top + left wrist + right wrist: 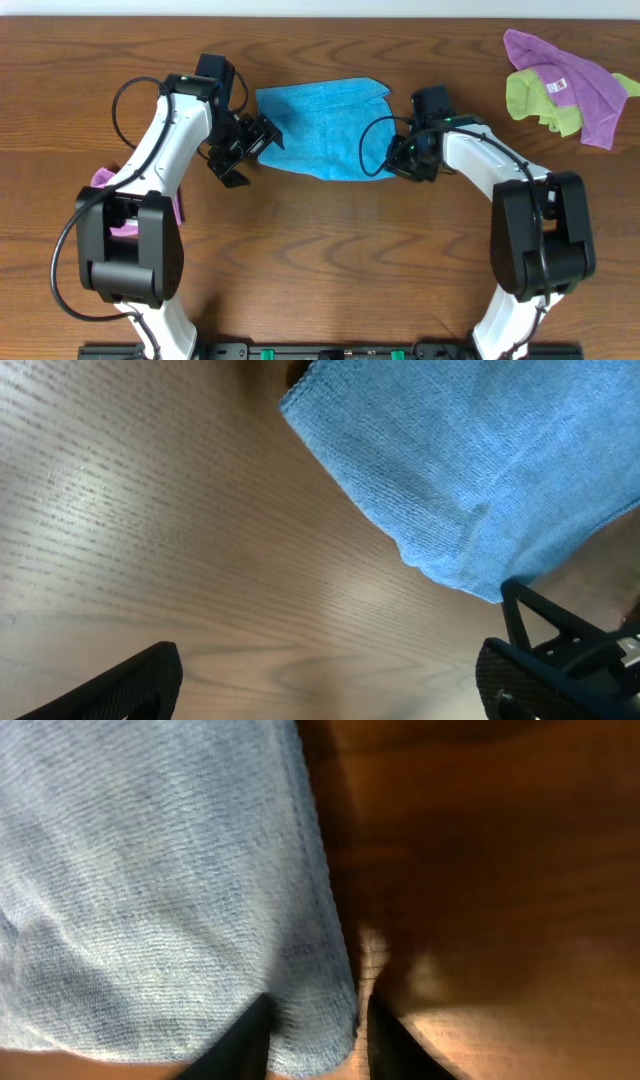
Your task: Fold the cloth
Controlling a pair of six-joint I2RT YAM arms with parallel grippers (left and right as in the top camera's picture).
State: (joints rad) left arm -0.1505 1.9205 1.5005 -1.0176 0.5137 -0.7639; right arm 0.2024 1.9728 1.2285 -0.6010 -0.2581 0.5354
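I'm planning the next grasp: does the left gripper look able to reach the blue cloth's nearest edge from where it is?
Probably yes. The left gripper is open, only bare table lies between it and the blue cloth, and nothing blocks the way.

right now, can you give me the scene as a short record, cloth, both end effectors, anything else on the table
cloth: sky-blue, lying flat on the table
left end effector: open, empty, beside the cloth's left edge
right end effector: fingers astride the cloth's right edge; grip unclear
other items: purple cloth and yellow-green cloth bunched together at far right; pink cloth partly hidden by the left arm
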